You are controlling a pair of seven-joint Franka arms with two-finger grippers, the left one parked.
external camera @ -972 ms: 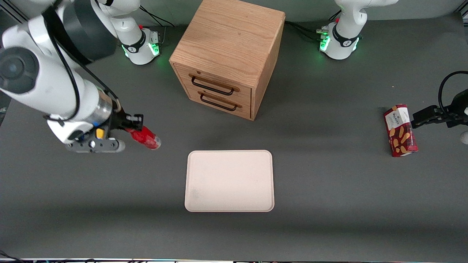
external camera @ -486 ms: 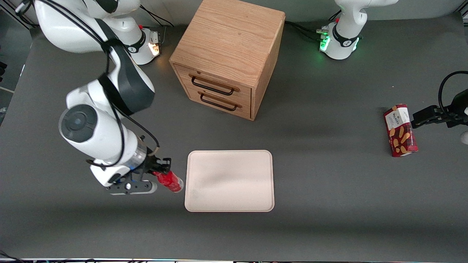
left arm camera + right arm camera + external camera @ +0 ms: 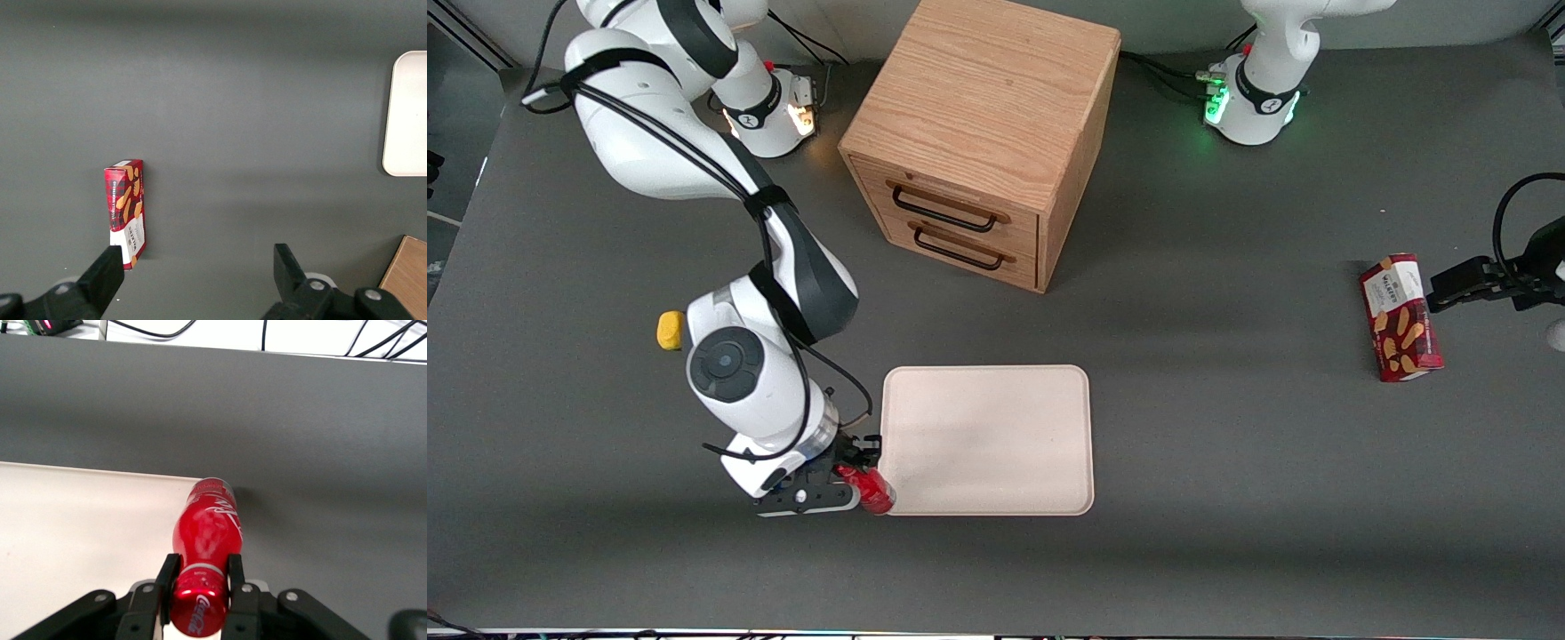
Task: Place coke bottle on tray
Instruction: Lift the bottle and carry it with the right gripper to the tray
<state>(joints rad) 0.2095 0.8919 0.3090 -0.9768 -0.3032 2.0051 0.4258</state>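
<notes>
Gripping hard, the right arm's black two-finger gripper (image 3: 198,572) has its fingers closed on the neck end of the small slim red coke bottle (image 3: 205,537), the red cap toward the wrist camera and the base pointing away; from the front the gripper (image 3: 852,471) hangs at the near corner of the flat pale pinkish-beige tray (image 3: 996,427) on the working arm's end, and the coke bottle (image 3: 874,490) sits right at that corner's rim; the wrist view shows the base just over the tray (image 3: 73,540) edge, with grey table under part of it; whether it touches anything I cannot tell. So the pick-up looks done and the carry nearly so; what is left, I'd judge, is moving it farther in over the tray, lowering it and letting go. The wooden two-drawer cabinet (image 3: 983,142) stands well apart, farther from the front camera.
</notes>
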